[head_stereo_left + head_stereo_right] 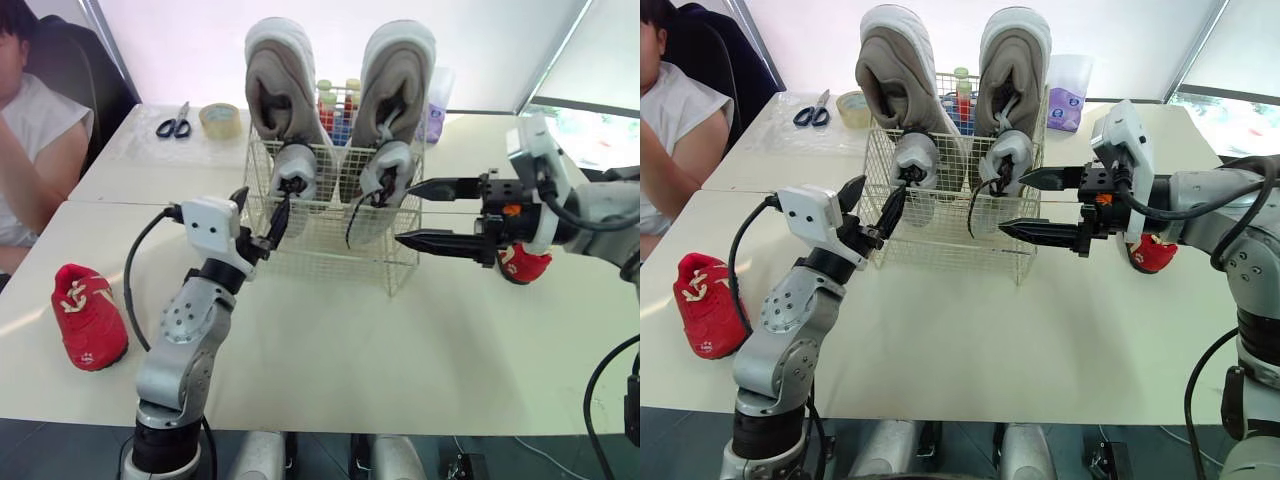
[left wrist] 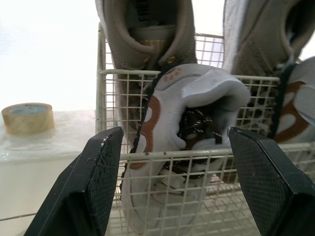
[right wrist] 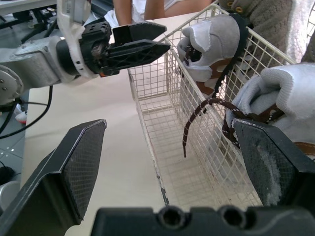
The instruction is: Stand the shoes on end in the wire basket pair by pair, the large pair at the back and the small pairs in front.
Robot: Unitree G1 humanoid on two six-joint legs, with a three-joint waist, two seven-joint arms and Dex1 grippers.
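Observation:
The wire basket (image 1: 330, 245) stands mid-table. Two large grey shoes (image 1: 285, 85) (image 1: 395, 80) stand on end in its back row. In front of them stand two small grey-white shoes (image 1: 295, 175) (image 1: 387, 172) with dark laces hanging out. My left gripper (image 1: 260, 208) is open and empty at the basket's front left corner, facing the left small shoe (image 2: 197, 118) through the wire. My right gripper (image 1: 405, 213) is open and empty at the basket's right side. One small red shoe (image 1: 88, 315) lies at the table's left. Another red shoe (image 1: 525, 263) lies behind my right wrist.
Scissors (image 1: 172, 124) and a tape roll (image 1: 219, 119) lie on the far table to the left. Small bottles (image 1: 335, 105) and a purple-labelled container (image 1: 433, 115) stand behind the basket. A person (image 1: 30, 130) sits at the far left.

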